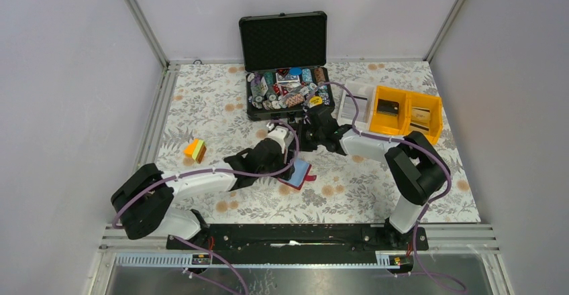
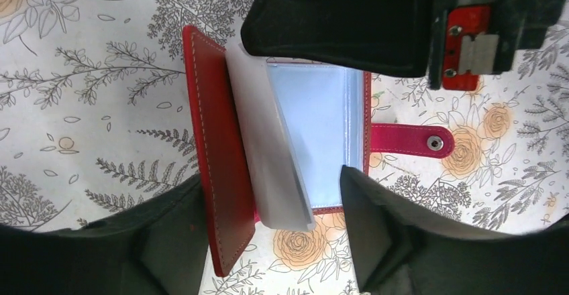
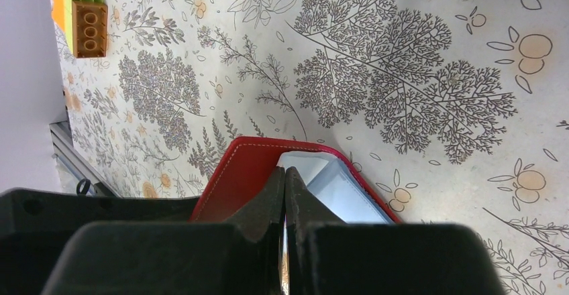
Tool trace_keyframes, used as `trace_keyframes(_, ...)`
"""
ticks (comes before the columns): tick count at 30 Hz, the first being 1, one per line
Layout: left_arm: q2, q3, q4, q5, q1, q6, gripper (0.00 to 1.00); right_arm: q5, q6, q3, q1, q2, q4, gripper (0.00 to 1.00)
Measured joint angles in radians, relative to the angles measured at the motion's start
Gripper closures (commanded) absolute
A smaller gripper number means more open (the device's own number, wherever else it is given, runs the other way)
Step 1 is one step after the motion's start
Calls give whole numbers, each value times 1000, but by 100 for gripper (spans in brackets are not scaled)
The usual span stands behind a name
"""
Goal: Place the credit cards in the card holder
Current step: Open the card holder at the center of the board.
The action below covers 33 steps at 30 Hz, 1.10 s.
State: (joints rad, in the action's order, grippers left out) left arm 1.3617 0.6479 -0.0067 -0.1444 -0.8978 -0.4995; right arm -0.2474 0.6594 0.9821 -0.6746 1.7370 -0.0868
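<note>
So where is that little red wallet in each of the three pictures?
Top external: the card holder is a small red and pale blue patch mid-table, just below the picture's centre.
Left wrist: the card holder fills the centre, open, with its clear sleeves fanned up.
Right wrist: the card holder sits low in the centre, partly hidden.
Shared landmark: the flowered table cover lies under it in every view.

The top camera is looking down from high above, on the near side of the card holder (image 1: 299, 174) and far from it. Both wrist cameras are looking down at it from very near, sharing its open red cover and the flowered table (image 1: 376, 188) around it.
</note>
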Motion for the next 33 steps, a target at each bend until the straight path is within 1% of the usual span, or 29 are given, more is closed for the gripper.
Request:
trace_keyframes(2,17,14,-20,-27,-14,3,56,3,0,6,-2,0,5,97)
trace_keyframes(3,22,19,-31,-40,-19,5,64,5,0,8,-3,0,9,96)
trace_keyframes(6,23,23,-61,-78,-23,-3,75,21,-2,12,-4,0,23,89)
trace_keyframes(7,23,24,-68,-88,-23,-6,77,23,-2,12,-4,0,29,86)
trace_keyframes(10,23,24,-84,-116,-23,-26,78,38,-6,12,-5,-3,48,74)
trace_keyframes(13,23,24,-101,-127,-23,-52,78,56,-17,12,-5,-18,69,63)
trace_keyframes(18,19,13,-103,-130,-23,-101,80,100,-49,8,-5,-91,131,51)
trace_keyframes(20,18,1,-105,-129,-17,-122,78,119,-65,-2,-5,-130,160,47)
trace_keyframes(22,14,-16,-103,-127,-7,-140,71,135,-79,-16,-2,-164,182,44)
trace_keyframes(26,-8,-51,-95,-121,23,-156,60,168,-105,-58,17,-237,239,42)
trace_keyframes(28,-24,-61,-95,-116,35,-153,50,185,-118,-74,35,-268,266,41)
trace_keyframes(33,-57,-63,-87,-103,56,-134,42,218,-143,-100,88,-341,320,39)
